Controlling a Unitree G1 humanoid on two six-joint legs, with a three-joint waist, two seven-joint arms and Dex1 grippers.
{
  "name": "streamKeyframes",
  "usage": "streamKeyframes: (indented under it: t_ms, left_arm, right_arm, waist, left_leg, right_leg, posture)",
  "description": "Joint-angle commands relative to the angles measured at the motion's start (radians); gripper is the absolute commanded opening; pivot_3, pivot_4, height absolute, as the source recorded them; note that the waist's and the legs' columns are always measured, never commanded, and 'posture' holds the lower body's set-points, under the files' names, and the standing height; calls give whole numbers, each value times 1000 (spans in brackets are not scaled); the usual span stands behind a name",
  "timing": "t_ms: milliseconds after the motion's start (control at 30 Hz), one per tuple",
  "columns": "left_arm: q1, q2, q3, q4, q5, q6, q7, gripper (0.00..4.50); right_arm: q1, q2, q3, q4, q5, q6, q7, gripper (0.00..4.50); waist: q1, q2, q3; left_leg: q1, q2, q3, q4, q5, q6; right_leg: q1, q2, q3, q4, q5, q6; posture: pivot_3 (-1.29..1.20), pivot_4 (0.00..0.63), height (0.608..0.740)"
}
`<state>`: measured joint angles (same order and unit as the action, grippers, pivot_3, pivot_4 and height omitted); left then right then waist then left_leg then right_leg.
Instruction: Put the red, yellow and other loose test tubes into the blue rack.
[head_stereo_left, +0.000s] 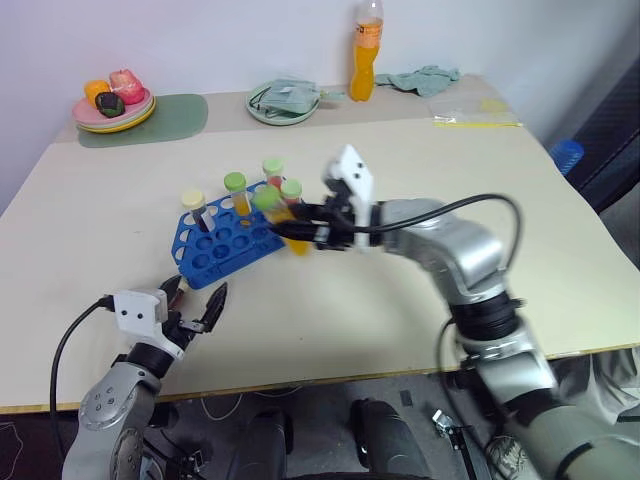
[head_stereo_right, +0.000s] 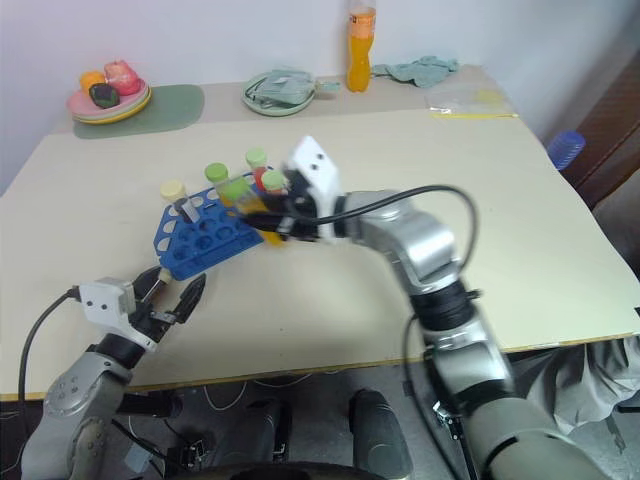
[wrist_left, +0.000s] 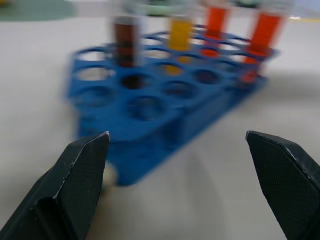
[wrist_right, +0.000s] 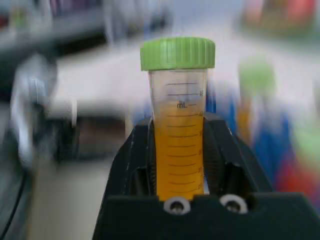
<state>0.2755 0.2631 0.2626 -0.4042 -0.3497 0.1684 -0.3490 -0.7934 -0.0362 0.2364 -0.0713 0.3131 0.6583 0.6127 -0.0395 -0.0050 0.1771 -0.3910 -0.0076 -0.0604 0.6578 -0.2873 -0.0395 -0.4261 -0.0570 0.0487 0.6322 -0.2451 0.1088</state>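
A beige table holds a blue test tube rack near its middle, standing at an angle to the table's edges. Four capped tubes already stand upright in the rack: one with a pale yellow cap and dark liquid, one with a green cap and yellow liquid, and two green-capped tubes of red-orange liquid at the far end. The right hand reaches in from the right, just above the rack's right end, and is clenched on a green-capped test tube of yellow-orange liquid; in the right wrist view the tube sits between the two black fingers with its cap sticking out past them. This tube is not yet in a hole, and it seems to be on its way to one of the many empty holes. The left hand hovers low over the table near the rack's front corner, released and holding nothing. A loose tube is visible on the table by the left hand, so this looks like a late tube, but not the last. Along the far edge are a plate of toy food, an orange drink bottle and a crumpled cloth
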Motion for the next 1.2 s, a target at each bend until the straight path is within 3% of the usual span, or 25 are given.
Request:
streamKeyframes:
  t_ms: [33, 233, 367, 1200]
  left_arm:
    - [-22, -15, 23, -1, 48, -59, 55, 4500]
    - [-40, -18, 14, -24, 58, -58, 88, 4500]
    - [-45, -18, 2, -54, 57, -41, 102, 4500]
    - [-38, -6, -77, -146, 43, 62, 75, 4500]
  right_arm:
    - [-11, 118, 13, 148, -104, -261, -141, 781]
    - [-28, 217, 17, 462, -204, -558, -239, 781]
    - [-43, 232, 1, 588, -214, -654, -264, 781]
    - [-100, 328, 28, 781, -172, -753, -170, 781]
  waist:
    - [3, -3, -2]
    - [1, -4, -2]
    - [-5, -3, -2]
    - [-6, -3, -2]
  left_leg:
    - [0, -1, 0, 0, 0, -1]
    - [0, -2, 0, 0, 1, -1]
    - [0, -2, 0, -2, 1, -2]
    - [3, -1, 0, -6, 1, -2]
  right_leg:
    - [0, -1, 0, 0, 0, 0]
    - [0, -4, -1, 0, 0, 0]
    - [-1, -3, -1, 0, 0, 0]
    - [-1, -2, 0, 0, 0, -1]
  posture:
    - [0, 150, 740]
    - [0, 150, 740]
    - [0, 150, 740]
    - [0, 150, 740]
